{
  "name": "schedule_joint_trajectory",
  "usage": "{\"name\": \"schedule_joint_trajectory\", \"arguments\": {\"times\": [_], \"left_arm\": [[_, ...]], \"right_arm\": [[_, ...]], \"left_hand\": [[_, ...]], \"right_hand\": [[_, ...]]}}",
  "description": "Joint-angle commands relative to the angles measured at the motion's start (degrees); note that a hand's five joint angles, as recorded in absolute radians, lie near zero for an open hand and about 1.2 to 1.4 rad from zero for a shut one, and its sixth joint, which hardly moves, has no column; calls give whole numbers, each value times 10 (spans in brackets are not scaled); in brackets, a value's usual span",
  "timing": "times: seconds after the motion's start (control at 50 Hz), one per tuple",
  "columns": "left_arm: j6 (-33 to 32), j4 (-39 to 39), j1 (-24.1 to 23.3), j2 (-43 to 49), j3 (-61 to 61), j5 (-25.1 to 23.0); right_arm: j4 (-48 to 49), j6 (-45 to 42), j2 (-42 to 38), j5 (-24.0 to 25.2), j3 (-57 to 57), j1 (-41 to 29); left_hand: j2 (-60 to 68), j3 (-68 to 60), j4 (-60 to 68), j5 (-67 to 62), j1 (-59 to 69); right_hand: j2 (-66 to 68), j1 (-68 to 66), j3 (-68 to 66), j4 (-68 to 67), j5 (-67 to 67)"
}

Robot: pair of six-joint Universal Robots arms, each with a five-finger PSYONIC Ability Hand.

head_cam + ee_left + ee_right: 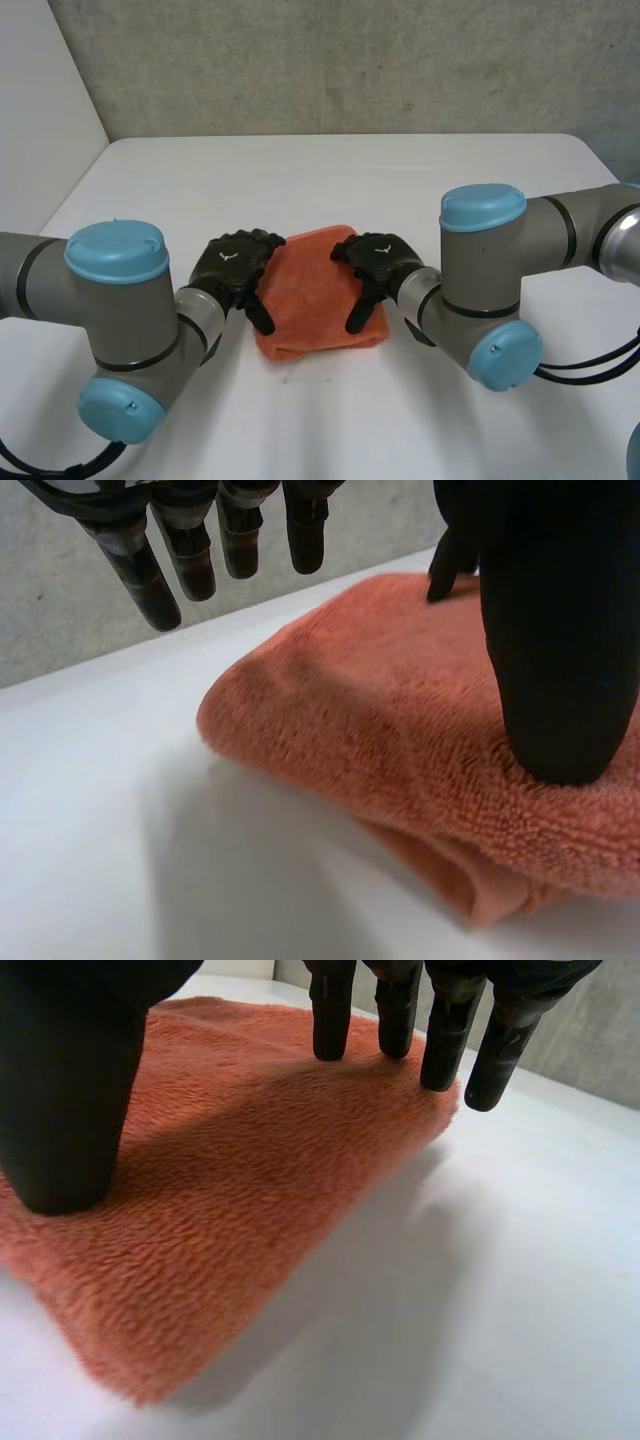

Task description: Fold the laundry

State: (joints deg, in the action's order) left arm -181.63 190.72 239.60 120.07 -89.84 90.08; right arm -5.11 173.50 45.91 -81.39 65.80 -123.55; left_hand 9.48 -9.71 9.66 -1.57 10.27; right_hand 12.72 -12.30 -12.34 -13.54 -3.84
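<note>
An orange towel [310, 290], folded into a small thick rectangle, lies on the white table [330, 180] between my two hands. My left hand [235, 265] is at the towel's left edge. Its fingers [150, 570] are straight above the table just off that edge, and its thumb [560, 660] rests on the towel [380, 710]. At the right edge is my right hand [378, 262], with its thumb [70, 1100] pressed on the towel [230, 1190]. That hand's straight fingers [400, 1010] hang over the towel's far border. Both hands are open and grip no cloth.
The table runs wide to all sides of the towel, and its far edge [340, 136] meets a grey wall [350, 60]. A white panel [40, 110] stands at the back left. My two arms flank the towel near the front.
</note>
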Motion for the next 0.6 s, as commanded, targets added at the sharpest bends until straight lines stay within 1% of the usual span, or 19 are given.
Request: {"name": "schedule_joint_trajectory", "arguments": {"times": [0.02,0.08,0.1,0.12,0.16,0.18,0.22,0.24,0.26,0.28,0.3,0.32,0.34,0.38,0.4,0.42,0.46,0.48,0.6], "left_arm": [[-16,-8,7,-24,10,-3],[-23,-11,6,-42,17,-4],[-30,-14,7,-61,27,-3],[-35,-17,6,-80,40,-3],[-34,-21,7,-98,54,-3],[-33,-27,7,-117,67,-3],[-33,-34,10,-136,80,-3],[-31,-43,16,-156,92,-3],[-31,-43,16,-156,92,-3],[-29,-53,27,-177,103,-3],[-29,-53,27,-177,103,-3],[-28,-63,38,-199,112,-3],[-22,-75,49,-218,120,-6],[-14,-86,58,-236,128,-15],[0,-95,67,-250,134,-29],[0,-95,67,-250,134,-29],[35,-106,87,-275,137,-60],[35,-106,87,-275,137,-61],[92,-127,114,-292,139,-102]], "right_arm": [[2,-17,48,-3,-2,9],[5,-14,90,-4,0,9],[5,-12,112,-11,0,12],[5,-12,112,-11,0,12],[6,-11,162,-38,4,24],[6,-11,162,-38,4,24],[12,-11,209,-74,8,38],[12,-11,210,-74,8,38],[13,-12,229,-91,11,47],[14,-15,246,-107,13,53],[14,-15,247,-107,13,53],[14,-17,269,-126,15,60],[14,-17,269,-127,15,60],[12,-18,309,-145,22,83],[12,-18,309,-145,22,83],[9,-18,325,-147,29,96],[8,-18,337,-145,36,108],[8,-18,348,-141,42,116],[8,-16,359,-128,54,129]], "left_hand": [[9,-7,7,12,1],[7,-5,6,14,-1],[6,-3,4,15,-2],[6,-3,4,15,-2],[6,-3,4,15,-2],[6,-3,4,15,-2],[6,-3,4,15,-2],[6,-3,4,15,-2],[6,-3,4,15,-2],[6,-3,4,15,-2],[6,-3,4,15,-2],[7,-5,6,14,-1],[7,-5,6,14,-1],[7,-5,6,14,-1],[7,-5,6,14,-1],[7,-5,6,14,-1],[14,-12,12,7,6],[14,-12,12,7,6],[16,-13,14,5,8]], "right_hand": [[-27,23,23,35,38],[-27,23,23,35,38],[-27,23,23,35,38],[-27,23,23,35,38],[-27,23,23,35,38],[-27,23,23,35,38],[-27,23,23,35,38],[-27,23,23,35,38],[-27,23,23,35,38],[-27,23,23,35,38],[-27,23,23,35,38],[-27,23,23,35,38],[-27,23,23,35,38],[-27,23,23,35,38],[-27,23,23,35,38],[-27,23,23,35,38],[-27,23,23,35,38],[-27,23,23,35,38],[-27,23,23,35,38]]}}
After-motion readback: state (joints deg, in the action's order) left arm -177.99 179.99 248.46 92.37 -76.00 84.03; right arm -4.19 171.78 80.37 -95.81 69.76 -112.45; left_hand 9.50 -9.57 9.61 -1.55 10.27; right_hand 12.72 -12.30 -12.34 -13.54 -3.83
